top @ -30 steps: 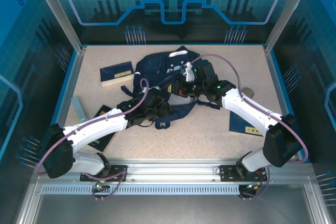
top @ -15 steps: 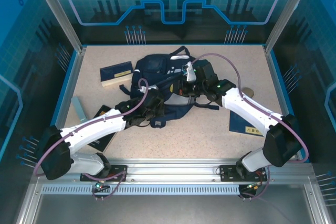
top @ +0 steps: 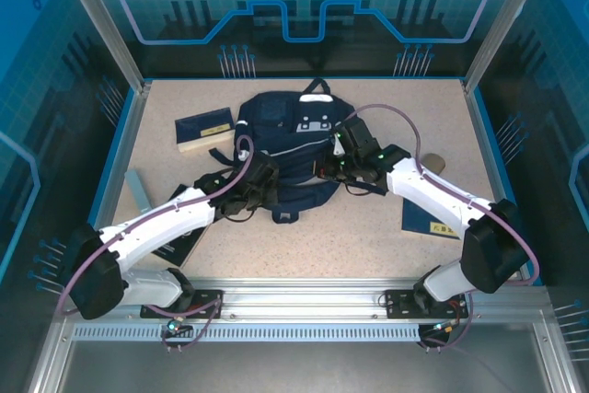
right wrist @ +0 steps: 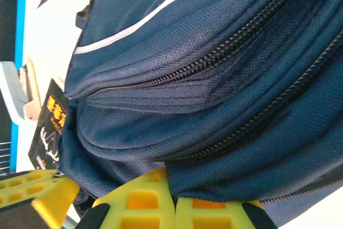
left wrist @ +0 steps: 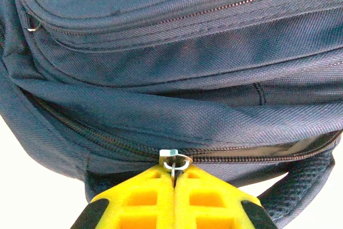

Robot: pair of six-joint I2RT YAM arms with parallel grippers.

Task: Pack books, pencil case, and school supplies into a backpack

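At backpack zipper: left gripper pinches zipper pull.

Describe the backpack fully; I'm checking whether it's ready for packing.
The backpack is dark navy woven fabric with a thin white stripe, grey patches and a black top loop. It lies flat on the table, loop toward the far edge. Its near-edge zip is partly open. The left gripper is shut on a metal zipper pull at its near edge; the right gripper pinches its fabric.
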